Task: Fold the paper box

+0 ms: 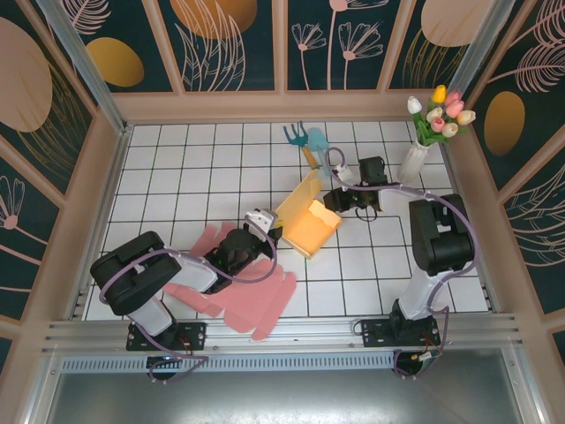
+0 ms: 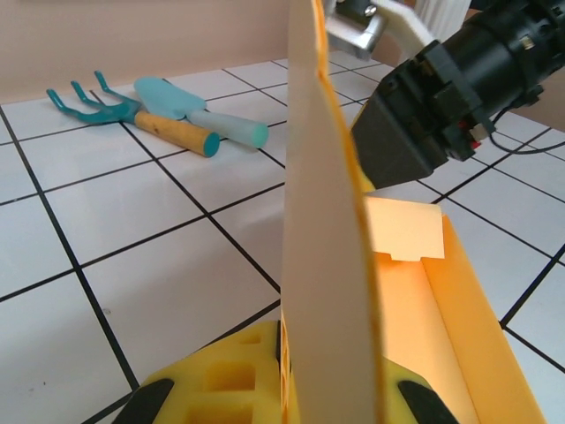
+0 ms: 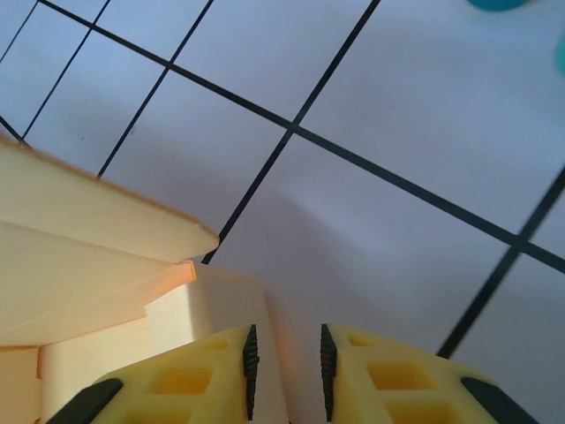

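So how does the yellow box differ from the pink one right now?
The yellow box is partly folded, with walls and a flap standing up; the pink one lies flat and unfolded. The yellow box sits in the middle of the table; the pink one lies near the front edge, partly under the left arm. Both are paper box cut-outs.

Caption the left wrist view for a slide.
Left gripper pinches the yellow box flap upright; garden tools lie behind.
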Available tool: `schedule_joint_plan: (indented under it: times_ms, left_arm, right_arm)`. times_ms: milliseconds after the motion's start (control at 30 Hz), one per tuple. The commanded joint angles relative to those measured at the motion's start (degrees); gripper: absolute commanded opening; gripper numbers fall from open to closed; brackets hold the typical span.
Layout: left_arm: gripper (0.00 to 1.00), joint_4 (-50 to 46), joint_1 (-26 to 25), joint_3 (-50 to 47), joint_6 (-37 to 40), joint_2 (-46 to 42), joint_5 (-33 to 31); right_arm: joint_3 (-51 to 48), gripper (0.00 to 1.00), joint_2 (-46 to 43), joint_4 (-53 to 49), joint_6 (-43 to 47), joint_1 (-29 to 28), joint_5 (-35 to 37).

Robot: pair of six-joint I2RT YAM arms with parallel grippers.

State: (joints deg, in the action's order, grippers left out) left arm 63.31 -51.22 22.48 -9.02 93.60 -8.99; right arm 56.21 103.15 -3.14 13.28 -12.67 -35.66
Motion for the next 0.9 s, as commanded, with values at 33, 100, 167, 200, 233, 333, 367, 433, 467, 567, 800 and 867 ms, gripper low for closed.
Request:
schedule_joint_plan:
  times_ms: [33, 100, 167, 200, 233, 333, 367, 433, 467, 567, 800, 867]
  left_arm:
    - [0.00, -2.18, -0.19, -0.43, 2.15, 1.91, 2.05]
    - [0.00, -2.15, -0.19, -0.41, 2.33, 2.02, 1.96]
    - [0.00, -2.29, -0.17, -0.29, 2.35, 2.02, 1.97]
    - [0.00, -2.33, -0.15, -0.24, 2.49, 2.02, 1.95]
    - [0.00, -2.45, -0.17, -0.16, 2.46, 2.11, 1.86]
    - [0.00, -2.79, -0.19, 0.15, 2.62, 2.20, 1.62]
    - [0.00, -2.80, -0.18, 0.20, 2.68, 2.28, 1.61]
    - [0.00, -2.92, -0.17, 0.41, 2.85, 2.46, 1.52]
    - [0.00, -2.97, -0.14, 0.45, 2.86, 2.54, 1.52]
    - [0.00, -3.04, -0.11, 0.63, 2.90, 2.81, 1.39]
    - [0.00, -3.11, -0.19, 0.98, 2.59, 2.93, 1.79]
    - [0.00, -3.28, -0.19, 1.16, 2.66, 3.13, 1.74]
  right_arm:
    - [4.00, 0.20, 3.38, -4.74, -1.00, 0.76, -6.78]
    - [5.07, 0.16, 4.86, -6.09, -1.16, 1.06, -7.83]
    - [6.13, 0.18, 6.21, -7.79, -0.63, 1.07, -8.56]
    - [6.49, 0.20, 6.70, -8.38, -0.40, 1.09, -8.99]
    - [6.60, 0.21, 6.90, -8.71, -0.24, 1.08, -9.64]
    - [5.92, 0.25, 7.01, -8.07, -0.93, 1.98, -14.25]
    - [5.63, 0.26, 7.02, -7.42, -1.51, 2.46, -16.29]
    - [4.57, 0.30, 6.89, -5.64, -3.18, 3.40, -18.39]
    - [4.07, 0.32, 6.83, -5.05, -3.37, 3.97, -19.83]
    - [3.00, 0.34, 6.78, -3.58, -4.64, 4.92, -22.28]
    - [4.03, 0.34, 8.77, -7.23, -3.33, 5.07, -22.30]
    - [3.66, 0.37, 8.57, -6.65, -3.31, 5.03, -24.15]
